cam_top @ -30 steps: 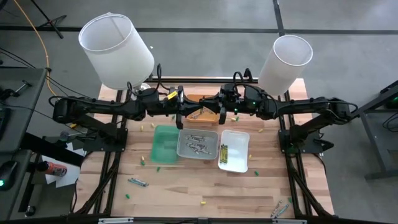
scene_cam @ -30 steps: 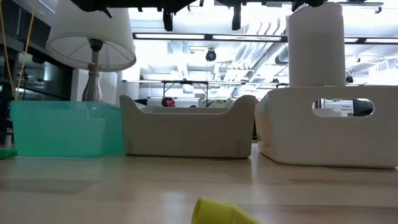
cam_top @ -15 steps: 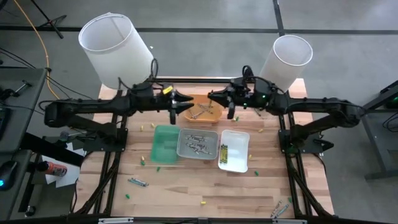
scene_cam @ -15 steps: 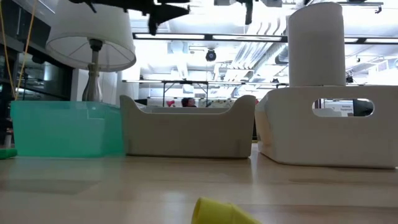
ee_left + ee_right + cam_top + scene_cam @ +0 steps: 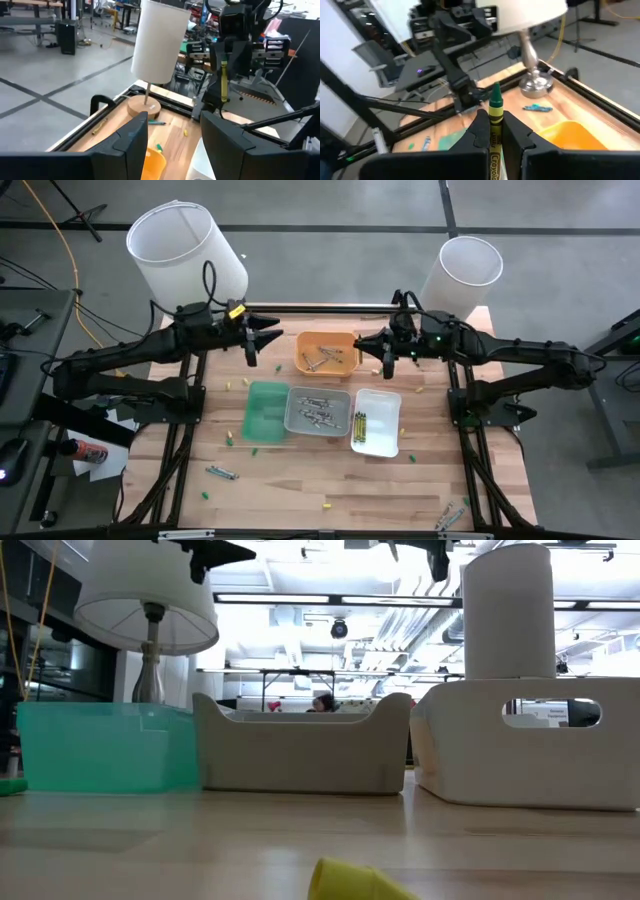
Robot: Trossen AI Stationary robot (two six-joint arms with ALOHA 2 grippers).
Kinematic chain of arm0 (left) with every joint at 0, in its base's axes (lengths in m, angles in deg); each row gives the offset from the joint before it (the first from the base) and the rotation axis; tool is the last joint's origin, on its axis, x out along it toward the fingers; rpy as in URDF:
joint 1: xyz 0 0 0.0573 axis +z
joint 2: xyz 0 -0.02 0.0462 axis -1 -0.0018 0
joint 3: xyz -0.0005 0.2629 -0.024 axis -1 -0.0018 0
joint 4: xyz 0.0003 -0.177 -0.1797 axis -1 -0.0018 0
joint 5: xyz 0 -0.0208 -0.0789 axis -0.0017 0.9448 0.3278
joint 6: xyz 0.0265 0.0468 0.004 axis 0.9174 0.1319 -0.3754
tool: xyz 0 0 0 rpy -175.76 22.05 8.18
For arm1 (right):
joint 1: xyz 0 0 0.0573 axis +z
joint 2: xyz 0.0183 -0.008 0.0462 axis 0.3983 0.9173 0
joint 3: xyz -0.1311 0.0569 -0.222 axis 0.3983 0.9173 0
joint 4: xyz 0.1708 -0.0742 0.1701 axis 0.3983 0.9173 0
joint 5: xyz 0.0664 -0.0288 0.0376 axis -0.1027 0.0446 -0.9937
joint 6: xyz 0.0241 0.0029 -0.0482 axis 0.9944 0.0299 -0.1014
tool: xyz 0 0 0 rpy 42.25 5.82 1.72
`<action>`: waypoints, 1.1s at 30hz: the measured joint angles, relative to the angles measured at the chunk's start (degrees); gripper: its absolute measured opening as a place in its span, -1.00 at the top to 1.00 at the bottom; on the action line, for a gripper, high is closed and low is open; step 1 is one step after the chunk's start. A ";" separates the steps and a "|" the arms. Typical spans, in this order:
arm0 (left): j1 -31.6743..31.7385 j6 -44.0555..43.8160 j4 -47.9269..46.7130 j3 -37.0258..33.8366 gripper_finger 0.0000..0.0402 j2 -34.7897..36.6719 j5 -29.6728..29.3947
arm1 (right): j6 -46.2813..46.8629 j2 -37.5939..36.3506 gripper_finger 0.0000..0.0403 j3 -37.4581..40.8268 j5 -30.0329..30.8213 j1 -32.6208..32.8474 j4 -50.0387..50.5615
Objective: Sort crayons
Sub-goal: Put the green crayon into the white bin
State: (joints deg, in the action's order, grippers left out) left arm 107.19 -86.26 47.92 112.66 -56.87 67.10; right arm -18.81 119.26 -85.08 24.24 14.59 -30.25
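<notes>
We see the right pincer [image 5: 385, 356] clamped on a green-tipped yellow crayon [image 5: 495, 120], held above the surface [image 5: 300, 480] just beside the orange tray [image 5: 328, 352], which lies between the two pincers. The left pincer [image 5: 263, 338] hangs on that tray's other side with its fingers [image 5: 131, 140] apart and nothing between them. Ahead of both pincers and lower down stand the green tray [image 5: 266, 411], the grey tray [image 5: 318, 410] with silver crayons [image 5: 316, 416], and the white tray [image 5: 376, 421] with green-tipped yellow crayons [image 5: 358, 425]. Loose crayons [image 5: 221, 472] lie scattered well apart from both pincers.
</notes>
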 joint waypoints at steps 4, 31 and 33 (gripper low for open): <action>0.00 -0.07 -0.28 0.00 0.15 -0.06 -1.34 | 4.96 0.82 0.96 -0.04 0.91 0.39 2.59; -0.02 2.40 -1.34 0.00 0.15 -1.27 -2.69 | 73.90 26.10 1.00 0.20 9.54 26.93 34.32; -0.02 2.40 -1.43 0.00 0.15 -1.27 -2.69 | 74.80 27.82 1.00 0.20 9.22 26.39 34.09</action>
State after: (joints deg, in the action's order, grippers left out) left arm 107.17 -83.86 46.49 112.66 -58.13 64.42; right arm 55.99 147.08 -84.88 33.46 40.98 3.84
